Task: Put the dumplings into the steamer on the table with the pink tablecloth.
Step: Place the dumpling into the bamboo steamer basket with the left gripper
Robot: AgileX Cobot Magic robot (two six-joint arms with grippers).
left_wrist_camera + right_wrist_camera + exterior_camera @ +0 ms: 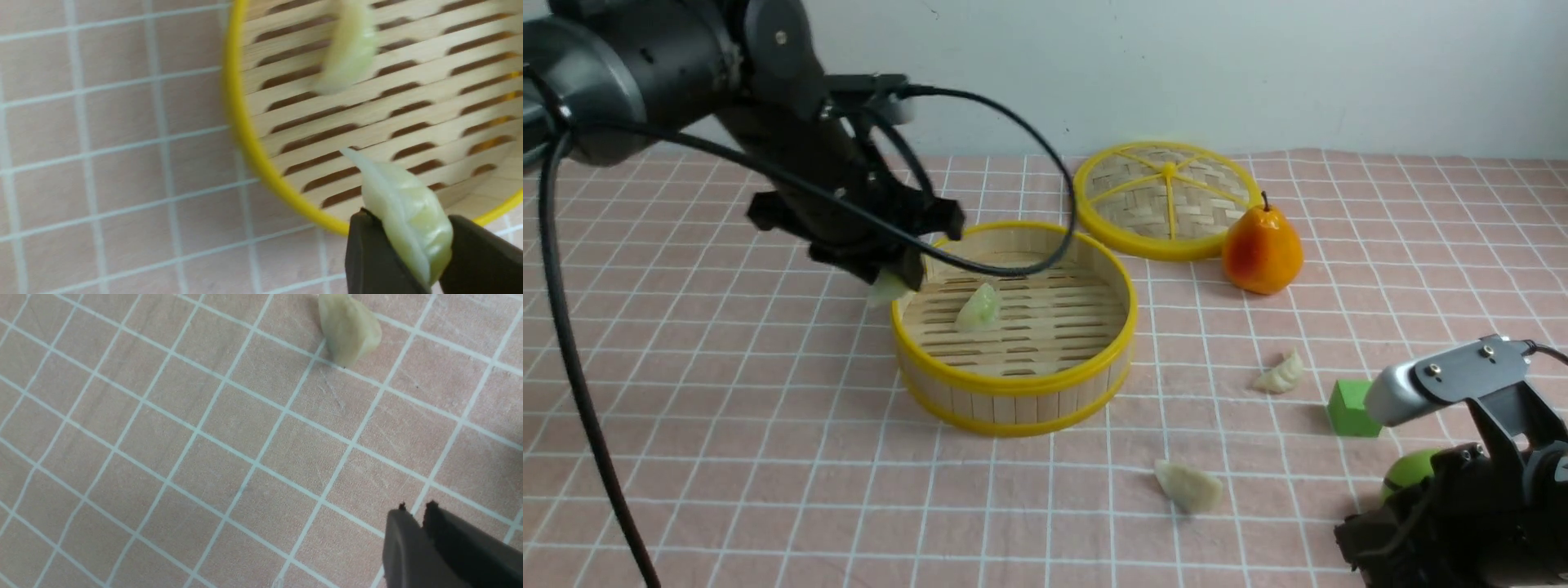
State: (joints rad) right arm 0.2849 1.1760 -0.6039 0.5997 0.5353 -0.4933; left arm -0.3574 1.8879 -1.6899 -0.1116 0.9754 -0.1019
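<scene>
Upper left of the front view, left gripper point(900, 249) is holding a pale green dumpling point(888, 289) by the steamer point(1013, 408); another dumpling point(979, 309) is sitting inside. Left wrist view, lower right: fingers are clamping it, placing step underway; next move needs centring, lowering, releasing. Right wrist view, lower right: right gripper's tips point(416, 516) are sitting nearly together, empty.

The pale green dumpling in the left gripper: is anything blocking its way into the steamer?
Only the near yellow rim of the steamer might matter: the dumpling in the left gripper is held at its edge. Nothing else visible stands between.
</scene>
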